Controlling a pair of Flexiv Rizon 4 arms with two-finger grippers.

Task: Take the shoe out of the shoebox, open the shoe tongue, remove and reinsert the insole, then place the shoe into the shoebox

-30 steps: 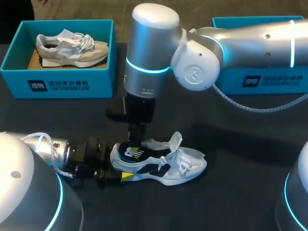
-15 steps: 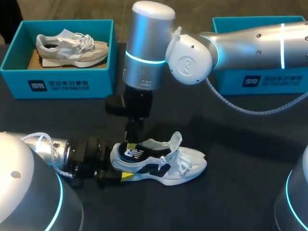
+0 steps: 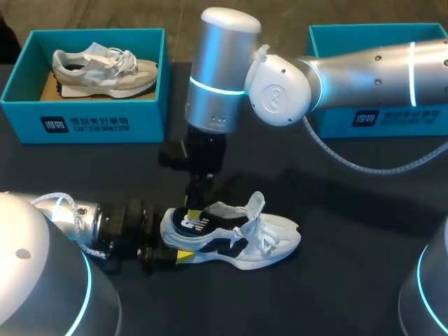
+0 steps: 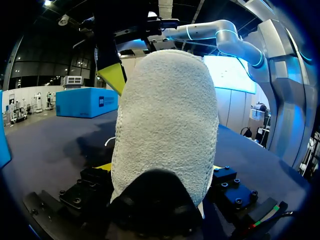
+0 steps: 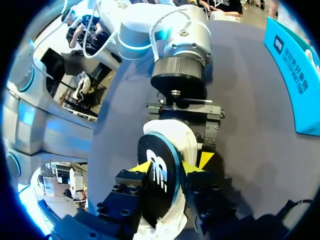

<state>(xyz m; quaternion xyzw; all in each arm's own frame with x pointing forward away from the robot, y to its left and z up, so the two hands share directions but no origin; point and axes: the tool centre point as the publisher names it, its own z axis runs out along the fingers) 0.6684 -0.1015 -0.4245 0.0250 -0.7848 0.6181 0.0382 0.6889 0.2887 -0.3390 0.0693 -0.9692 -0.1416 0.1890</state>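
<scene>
Looks like a robotics lab or demo setup, not a home: dark matte tabletop (image 3: 364,217), a silver robot arm with glowing cyan ring (image 3: 371,70) from the right, another silver arm (image 3: 35,280) lower left, teal cardboard shoebox (image 3: 91,126) upper left, second teal shoebox (image 3: 399,119) upper right.

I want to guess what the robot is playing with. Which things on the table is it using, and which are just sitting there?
In the job: white shoe; its dark insole; left gripper holding the heel; right gripper pinching the insole; far-right shoebox, probably this shoe's.

Just sitting there: far-left shoebox; the beige shoe inside it.
</scene>
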